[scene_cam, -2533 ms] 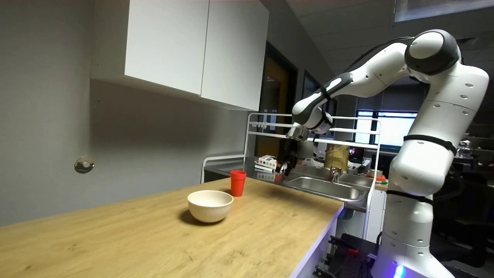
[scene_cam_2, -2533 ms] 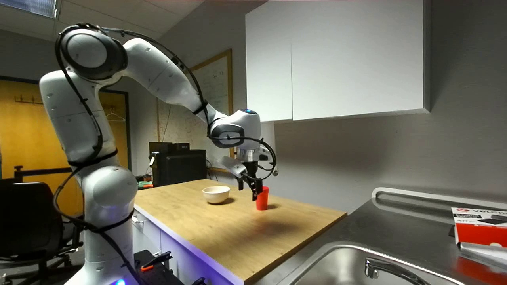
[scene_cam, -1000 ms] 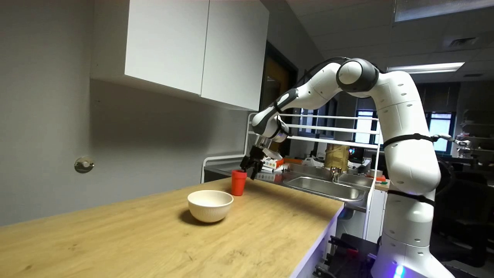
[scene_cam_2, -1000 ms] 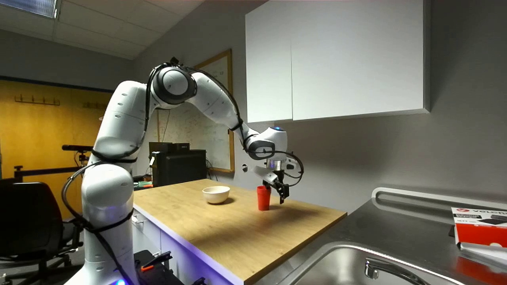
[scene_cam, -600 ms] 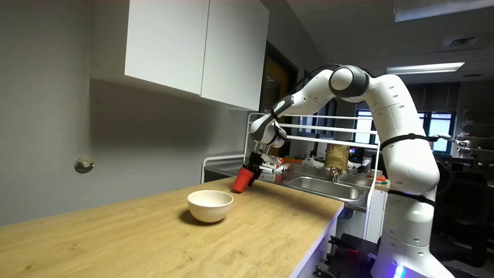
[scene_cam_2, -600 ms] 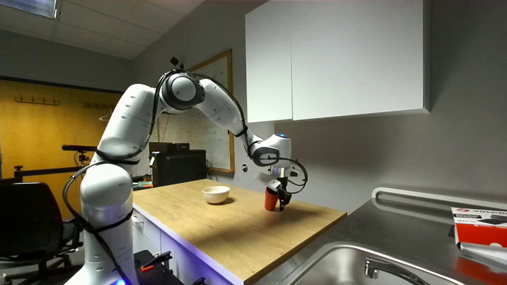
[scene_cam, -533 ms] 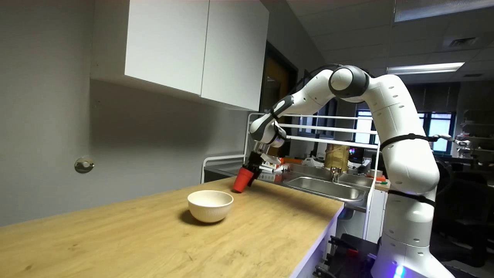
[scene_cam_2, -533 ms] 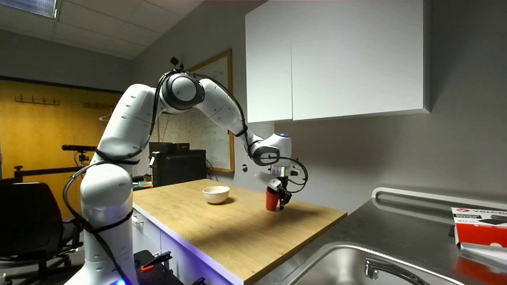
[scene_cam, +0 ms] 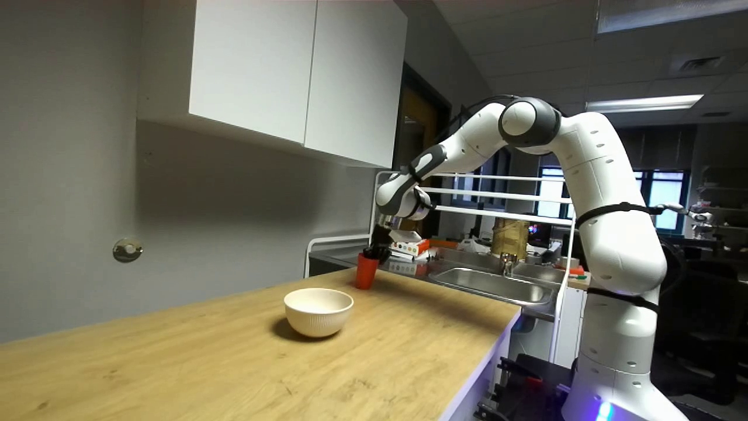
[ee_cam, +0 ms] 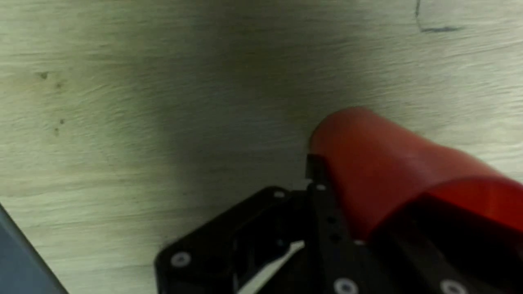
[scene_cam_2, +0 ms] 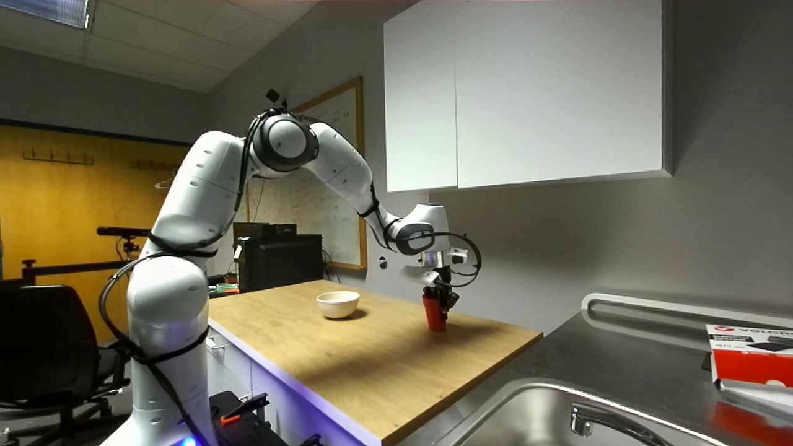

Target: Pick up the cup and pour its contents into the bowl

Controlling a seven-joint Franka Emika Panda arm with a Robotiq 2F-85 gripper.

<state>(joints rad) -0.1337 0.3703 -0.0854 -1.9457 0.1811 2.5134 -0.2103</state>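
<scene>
1. The gripper (scene_cam_2: 441,297) was clamped on the slightly tilted red cup (scene_cam_2: 433,316), at the wooden counter (scene_cam: 204,362); base contact could not be told.
2. The wrist view alone showed inside the cup, one jaw within.
3. Only the exterior views showed the white bowl (scene_cam: 318,314) nearby.

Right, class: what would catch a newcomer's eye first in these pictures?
Probably the white robot arm, reaching over the wooden counter in both exterior views. Next, the red cup at its end, pinched in the black gripper. The white bowl sits apart on the counter.
</scene>
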